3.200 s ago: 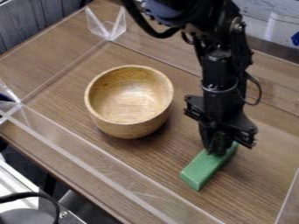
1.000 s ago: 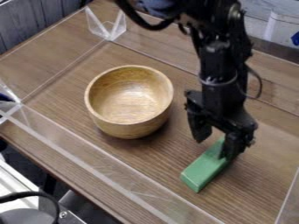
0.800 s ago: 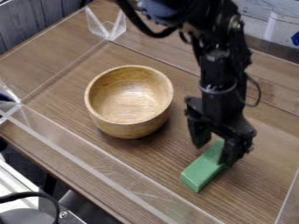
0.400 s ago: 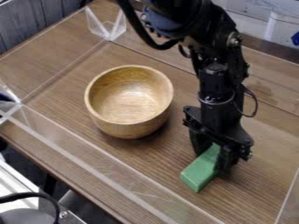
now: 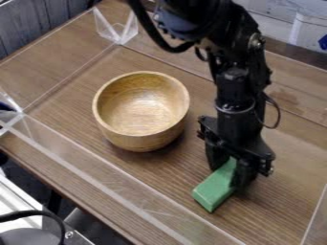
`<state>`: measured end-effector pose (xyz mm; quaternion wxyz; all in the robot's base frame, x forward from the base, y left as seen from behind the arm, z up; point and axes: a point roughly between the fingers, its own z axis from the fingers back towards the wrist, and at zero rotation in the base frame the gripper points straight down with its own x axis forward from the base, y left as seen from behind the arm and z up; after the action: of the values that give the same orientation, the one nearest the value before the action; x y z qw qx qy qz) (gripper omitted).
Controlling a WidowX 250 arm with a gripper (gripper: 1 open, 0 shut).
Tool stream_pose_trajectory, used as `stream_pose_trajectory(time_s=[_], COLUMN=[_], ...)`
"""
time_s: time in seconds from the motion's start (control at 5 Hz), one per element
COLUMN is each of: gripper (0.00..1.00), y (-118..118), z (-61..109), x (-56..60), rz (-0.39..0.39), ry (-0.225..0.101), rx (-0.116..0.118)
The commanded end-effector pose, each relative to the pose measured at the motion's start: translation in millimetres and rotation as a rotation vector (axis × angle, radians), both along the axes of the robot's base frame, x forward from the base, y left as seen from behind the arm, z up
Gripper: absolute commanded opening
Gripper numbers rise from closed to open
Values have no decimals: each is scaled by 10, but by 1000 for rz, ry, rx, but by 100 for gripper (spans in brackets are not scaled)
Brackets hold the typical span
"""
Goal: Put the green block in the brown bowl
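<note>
Simply green, the elongated block [image 5: 217, 189].

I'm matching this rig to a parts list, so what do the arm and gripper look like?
The arm is black all over, built of blocky, angular segments, with dark cables looping off its side. The gripper is black too, with dark fingers that look jointed and narrow toward their tips. I can make out no lettering or coloured markings on either at this size.
</note>
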<state>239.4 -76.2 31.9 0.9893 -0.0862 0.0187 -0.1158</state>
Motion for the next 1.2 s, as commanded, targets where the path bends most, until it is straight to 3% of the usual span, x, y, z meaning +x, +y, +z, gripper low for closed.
stream_pose_trajectory(time_s=[0.0, 0.2, 0.6, 1.0], gripper=[0, 0, 0, 0], y=[19, 79, 223, 655], z=[328, 623, 835, 1042], x=[152, 206, 187, 227], rz=[6, 15, 40, 99], ry=[-91, -125, -150, -166], rx=[-11, 0, 7, 39])
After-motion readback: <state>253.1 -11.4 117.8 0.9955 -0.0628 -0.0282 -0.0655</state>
